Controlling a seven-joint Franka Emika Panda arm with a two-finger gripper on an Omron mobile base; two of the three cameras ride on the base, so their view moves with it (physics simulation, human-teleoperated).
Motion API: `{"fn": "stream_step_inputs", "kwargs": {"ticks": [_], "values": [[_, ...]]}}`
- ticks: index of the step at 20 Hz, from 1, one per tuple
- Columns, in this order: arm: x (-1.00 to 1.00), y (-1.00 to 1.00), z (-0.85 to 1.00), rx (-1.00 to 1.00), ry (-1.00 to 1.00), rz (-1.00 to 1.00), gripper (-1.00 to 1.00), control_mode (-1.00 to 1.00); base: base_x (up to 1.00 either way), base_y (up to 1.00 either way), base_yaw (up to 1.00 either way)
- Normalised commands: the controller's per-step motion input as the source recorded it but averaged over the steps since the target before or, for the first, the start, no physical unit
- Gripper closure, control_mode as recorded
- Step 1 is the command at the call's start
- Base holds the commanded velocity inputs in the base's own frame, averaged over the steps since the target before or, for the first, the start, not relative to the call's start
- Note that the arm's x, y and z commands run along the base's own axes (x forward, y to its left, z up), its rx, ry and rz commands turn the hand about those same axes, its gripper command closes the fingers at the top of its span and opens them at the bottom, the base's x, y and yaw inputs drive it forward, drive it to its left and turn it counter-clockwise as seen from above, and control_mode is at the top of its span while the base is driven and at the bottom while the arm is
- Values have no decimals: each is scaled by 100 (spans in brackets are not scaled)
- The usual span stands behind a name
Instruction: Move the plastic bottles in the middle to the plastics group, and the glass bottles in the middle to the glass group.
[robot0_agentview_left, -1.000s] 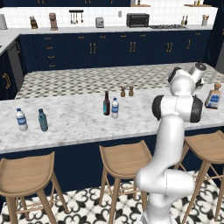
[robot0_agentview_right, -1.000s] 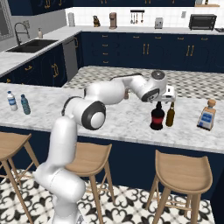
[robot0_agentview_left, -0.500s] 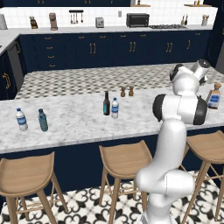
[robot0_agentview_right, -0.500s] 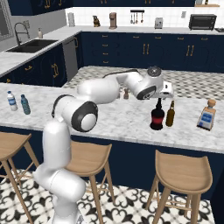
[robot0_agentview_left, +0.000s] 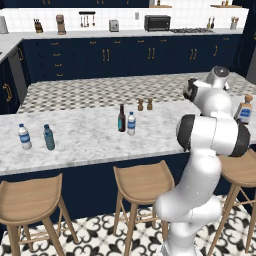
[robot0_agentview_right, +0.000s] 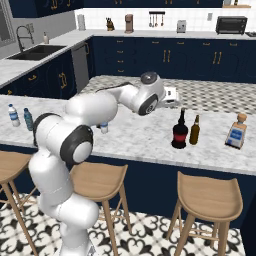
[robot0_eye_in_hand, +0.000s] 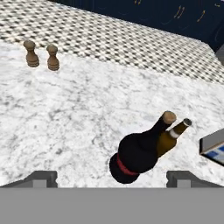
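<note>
The gripper (robot0_eye_in_hand: 111, 177) is wide open — nothing held; the fat round-bellied black glass bottle with red label (robot0_eye_in_hand: 136, 154) stands under it, close beside the slim amber-brown beer bottle (robot0_eye_in_hand: 171, 136).

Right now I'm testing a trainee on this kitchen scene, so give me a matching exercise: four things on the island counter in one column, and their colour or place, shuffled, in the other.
Things:
1. fat round-bellied bottle
2. square flask
3. teal-tinted bottle
4. two shakers

Descriptions:
A. small and brown, side by side near the far edge of the counter
B. clear with a blue label and tan stopper
C. black with a red label, close beside the amber-brown beer bottle
D. next to a clear blue-capped bottle at the far left end

Pairs: 1-C, 2-B, 3-D, 4-A
</note>
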Motion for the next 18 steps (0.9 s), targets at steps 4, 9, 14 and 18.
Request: {"fn": "stream_step_inputs", "kwargs": {"ticks": [4, 9, 14, 18], "values": [[-6, 92, 12, -8, 0, 0, -100, -100, 0, 0, 0], [0, 93, 10, -2, 0, 0, -100, -100, 0, 0, 0], [0, 66, 0, 0, 0, 4, -100, -100, 0, 0, 0], [0, 58, 11, 0, 0, 6, -100, -100, 0, 0, 0]]}}
